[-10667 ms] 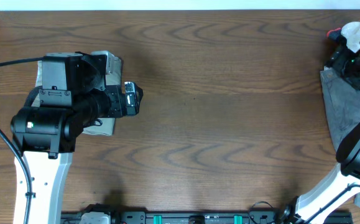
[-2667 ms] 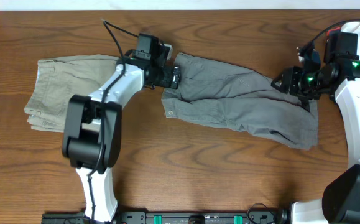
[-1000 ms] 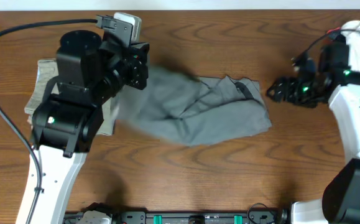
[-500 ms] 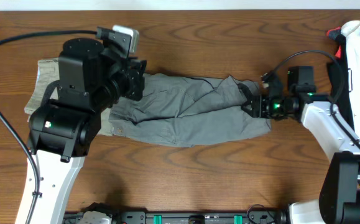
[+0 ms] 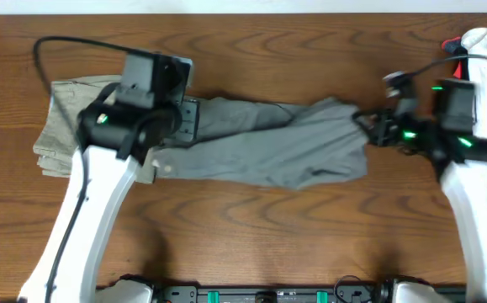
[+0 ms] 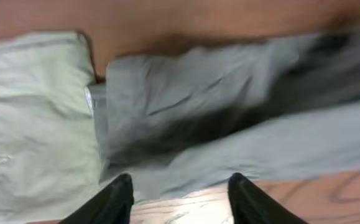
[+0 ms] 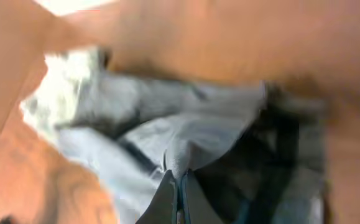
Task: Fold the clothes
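The clothes, grey shorts [image 5: 268, 151], lie stretched left to right across the middle of the table. Their left end overlaps the edge of the beige shorts. My left gripper [image 5: 189, 119] hovers over that left end. In the left wrist view its jaws stand open [image 6: 181, 186] with bare wood between the fingertips and the grey shorts [image 6: 198, 106] just beyond them. My right gripper [image 5: 369, 128] is at the right end of the shorts. Seen from the right wrist, it [image 7: 178, 182] is shut on a raised fold of the grey shorts [image 7: 192, 134].
Folded beige shorts [image 5: 62, 126] lie at the left, partly under my left arm, and show again as beige shorts [image 6: 24, 124] in the left wrist view. A white-and-black garment [image 5: 479, 50] with a red bit sits at the far right corner.
My left gripper has opened and let go of the shorts' left end. My right gripper has shut on the right end; the shorts lie flatter.
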Robot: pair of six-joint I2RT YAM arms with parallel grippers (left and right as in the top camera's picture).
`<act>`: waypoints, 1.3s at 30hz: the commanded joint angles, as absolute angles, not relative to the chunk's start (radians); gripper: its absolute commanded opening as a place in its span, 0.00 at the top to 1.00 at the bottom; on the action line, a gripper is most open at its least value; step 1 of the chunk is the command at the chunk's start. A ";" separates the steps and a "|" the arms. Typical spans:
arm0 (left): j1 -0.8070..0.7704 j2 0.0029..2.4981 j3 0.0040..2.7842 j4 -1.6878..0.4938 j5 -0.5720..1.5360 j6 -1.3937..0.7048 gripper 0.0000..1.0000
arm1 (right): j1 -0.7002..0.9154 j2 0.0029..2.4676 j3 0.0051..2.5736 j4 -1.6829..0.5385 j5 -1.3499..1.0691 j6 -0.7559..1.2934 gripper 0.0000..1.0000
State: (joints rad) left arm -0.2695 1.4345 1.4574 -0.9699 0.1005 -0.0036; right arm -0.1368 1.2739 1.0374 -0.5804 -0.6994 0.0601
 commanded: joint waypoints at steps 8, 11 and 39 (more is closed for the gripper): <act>-0.265 1.642 1.477 -0.934 0.087 -0.028 0.45 | -0.171 1.019 1.060 -0.831 -0.459 0.043 0.99; -0.265 1.684 1.477 -0.934 0.112 -0.028 0.44 | -0.171 1.021 1.060 -0.865 -0.413 0.044 0.98; -0.263 2.105 1.477 -0.427 0.170 0.007 0.38 | -0.171 1.126 1.060 -0.891 -0.191 0.190 0.28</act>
